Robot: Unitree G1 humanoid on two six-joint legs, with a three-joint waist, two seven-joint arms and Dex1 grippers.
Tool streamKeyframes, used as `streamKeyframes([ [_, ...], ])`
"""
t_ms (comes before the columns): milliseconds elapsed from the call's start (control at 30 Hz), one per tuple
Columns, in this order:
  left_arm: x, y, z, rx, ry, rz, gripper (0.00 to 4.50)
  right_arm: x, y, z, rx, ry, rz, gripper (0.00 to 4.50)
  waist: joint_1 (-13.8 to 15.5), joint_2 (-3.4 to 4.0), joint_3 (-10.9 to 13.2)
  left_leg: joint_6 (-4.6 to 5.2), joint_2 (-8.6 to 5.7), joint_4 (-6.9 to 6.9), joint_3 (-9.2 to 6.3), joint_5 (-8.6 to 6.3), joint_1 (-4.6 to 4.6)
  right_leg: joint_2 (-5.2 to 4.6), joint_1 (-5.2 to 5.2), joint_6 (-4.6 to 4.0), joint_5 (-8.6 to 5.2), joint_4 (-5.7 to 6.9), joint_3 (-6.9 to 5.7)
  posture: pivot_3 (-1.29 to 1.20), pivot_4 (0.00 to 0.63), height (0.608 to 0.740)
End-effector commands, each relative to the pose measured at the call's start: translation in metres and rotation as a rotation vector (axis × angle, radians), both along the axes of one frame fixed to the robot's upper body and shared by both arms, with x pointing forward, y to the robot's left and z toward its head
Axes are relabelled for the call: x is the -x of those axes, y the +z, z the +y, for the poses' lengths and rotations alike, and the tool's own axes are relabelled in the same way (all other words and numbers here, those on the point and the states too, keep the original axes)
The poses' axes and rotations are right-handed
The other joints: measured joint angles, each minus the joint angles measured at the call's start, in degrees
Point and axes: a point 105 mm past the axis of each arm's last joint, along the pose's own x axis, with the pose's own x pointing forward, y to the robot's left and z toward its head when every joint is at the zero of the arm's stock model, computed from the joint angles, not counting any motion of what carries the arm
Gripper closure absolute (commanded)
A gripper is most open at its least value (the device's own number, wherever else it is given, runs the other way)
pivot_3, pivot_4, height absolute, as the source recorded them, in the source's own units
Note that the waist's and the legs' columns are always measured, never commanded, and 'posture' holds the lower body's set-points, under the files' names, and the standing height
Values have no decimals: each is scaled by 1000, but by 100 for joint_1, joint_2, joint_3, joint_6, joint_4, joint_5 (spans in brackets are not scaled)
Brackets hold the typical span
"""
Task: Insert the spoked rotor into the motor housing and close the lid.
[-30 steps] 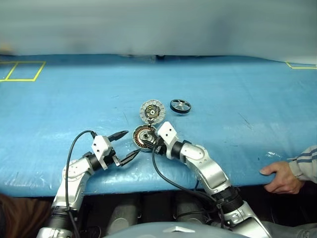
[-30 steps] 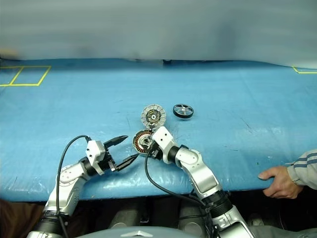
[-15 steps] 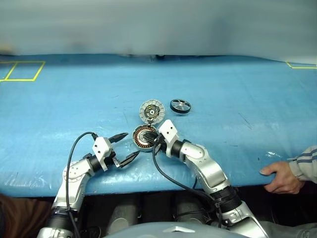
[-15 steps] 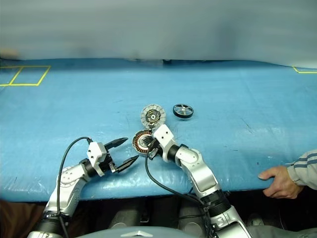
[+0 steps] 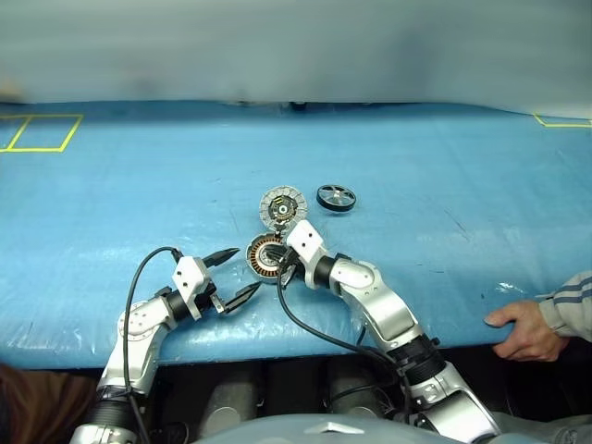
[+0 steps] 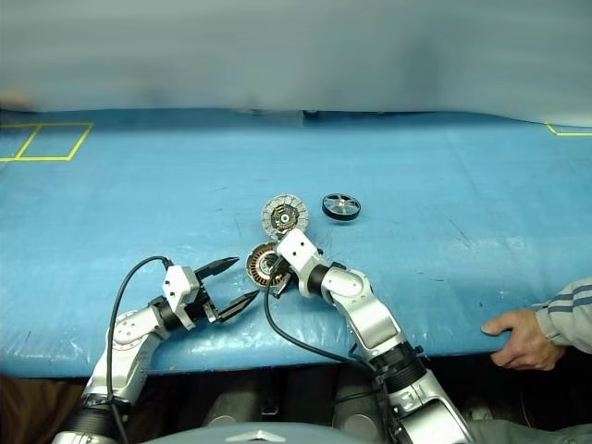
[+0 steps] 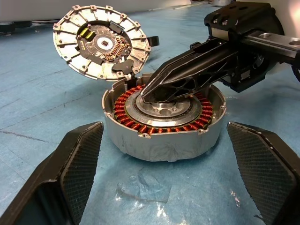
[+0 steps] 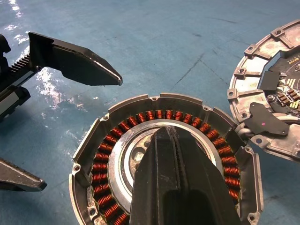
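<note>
Resting on the blue table cover [image 5: 444, 176], the motor housing [image 7: 164, 123] is seen with its copper-brown windings exposed and its lid [image 7: 102, 41] swung open, the lid being joined at the housing's far edge and tilted back so that its segmented silver face shows. The right gripper [image 8: 166, 136] is clenched, its two black fingers pressed together with nothing caught between them, and their joined tips are placed over the silver centre hub of the housing, inside the ring of windings; whether the tips actually touch the hub cannot be told. The left gripper [image 5: 231, 275] is held released, its fingers [image 7: 262, 164] spread wide, with the housing lying just ahead of the fingertips and between their lines, apart from both pads. The spoked rotor [image 5: 337, 197] is left lying flat on the cover, well beyond the right gripper's fingers and past the open lid, touched by neither gripper. A person's hand [image 5: 523, 331] is laid on the near edge of the table, well apart from both grippers, and a yellow taped outline [image 5: 42, 132] is marked on the far corner of the cover.
</note>
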Motion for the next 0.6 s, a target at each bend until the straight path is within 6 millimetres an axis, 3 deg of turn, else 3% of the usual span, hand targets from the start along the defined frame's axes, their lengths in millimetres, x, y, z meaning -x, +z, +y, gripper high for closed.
streamKeyframes([
  [33, 0, 1, 1, -1, 5, -19, 0, 6, -4, 2, 62, 27, -18, 4488, -1, 0, 0, 0, 0, 0, 0, 0, 0, 0, 0, 0, 0, 0, -1, 0, 150, 740],
  [600, -1, 0, 1, -4, 2, -16, 0, 13, -6, -3, 92, 46, -50, 4488, -2, -1, -1, 0, 1, 1, -1, 0, 5, 0, 6, 23, -15, 0, -3, 0, 150, 740],
])
